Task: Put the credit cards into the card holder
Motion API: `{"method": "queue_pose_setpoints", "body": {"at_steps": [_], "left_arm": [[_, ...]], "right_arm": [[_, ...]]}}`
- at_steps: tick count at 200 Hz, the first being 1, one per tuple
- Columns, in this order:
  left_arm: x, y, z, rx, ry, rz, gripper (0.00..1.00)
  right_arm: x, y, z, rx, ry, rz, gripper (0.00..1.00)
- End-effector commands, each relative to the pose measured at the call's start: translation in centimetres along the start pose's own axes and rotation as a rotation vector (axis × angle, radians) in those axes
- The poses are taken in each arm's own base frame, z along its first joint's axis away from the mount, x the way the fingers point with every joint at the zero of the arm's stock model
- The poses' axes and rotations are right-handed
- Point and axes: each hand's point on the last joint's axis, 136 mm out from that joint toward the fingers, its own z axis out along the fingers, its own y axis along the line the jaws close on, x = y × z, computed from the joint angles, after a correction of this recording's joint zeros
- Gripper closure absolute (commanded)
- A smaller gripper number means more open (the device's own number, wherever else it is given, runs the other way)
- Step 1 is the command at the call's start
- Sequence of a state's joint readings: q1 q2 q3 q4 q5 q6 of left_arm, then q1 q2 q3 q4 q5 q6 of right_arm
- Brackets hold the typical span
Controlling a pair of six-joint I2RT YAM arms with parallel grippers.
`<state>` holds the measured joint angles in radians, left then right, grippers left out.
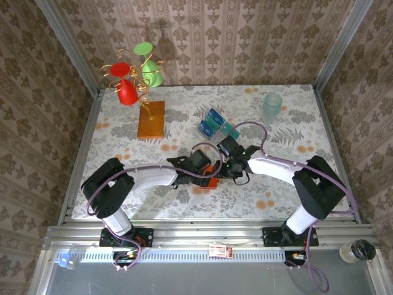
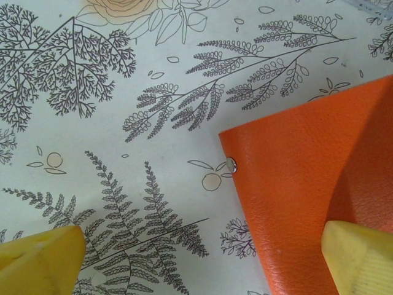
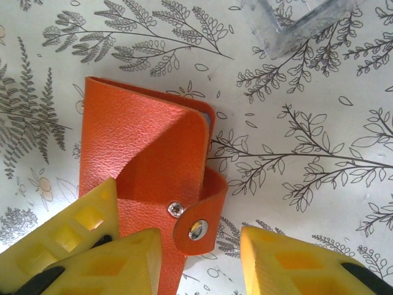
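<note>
The card holder, grained orange-red leather with rounded corners, lies on the fern-printed bench between both pincers; its strap, with a metal snap, curls up at the right edge. The left pincer gapes wide, one yellow finger above the holder, gripping nothing; the right pincer stands partly apart, the strap loose between its fingers. The credit cards, blue and teal, lie farther back, apart from the holder. A clear plastic piece sits near the holder; a translucent cup stands back right; an orange-brown board carries a wire stand with red and green cups.
</note>
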<state>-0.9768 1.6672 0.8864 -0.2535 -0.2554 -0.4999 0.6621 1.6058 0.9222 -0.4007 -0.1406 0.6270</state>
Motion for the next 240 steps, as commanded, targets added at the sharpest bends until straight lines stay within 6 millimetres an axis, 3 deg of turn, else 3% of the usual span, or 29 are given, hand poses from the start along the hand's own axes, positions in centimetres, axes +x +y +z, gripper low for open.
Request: {"method": "queue_pose_setpoints", "body": {"at_steps": [1,41,90,190,240], "left_arm": [[2.66,1.6,1.0,-0.081,0.091,0.058,0.0],[2.8,1.63,1.06,-0.08,0.093,0.055,0.0],[2.87,1.56,1.1,-0.076,0.094,0.05,0.0],[3.11,1.49,1.24,-0.072,0.099,0.047,0.0],[3.15,1.38,1.27,-0.068,0.1,0.046,0.0]], "right_arm": [[-0.43,0.35,0.23,0.014,0.001,-0.014,0.61],[-0.42,0.24,0.73,0.021,0.009,-0.017,0.63],[-0.37,0.11,0.7,0.025,0.007,-0.016,0.75],[-0.92,0.26,0.07,0.026,-0.014,-0.02,0.78],[-0.99,0.09,-0.14,0.033,-0.022,-0.019,0.86]]}}
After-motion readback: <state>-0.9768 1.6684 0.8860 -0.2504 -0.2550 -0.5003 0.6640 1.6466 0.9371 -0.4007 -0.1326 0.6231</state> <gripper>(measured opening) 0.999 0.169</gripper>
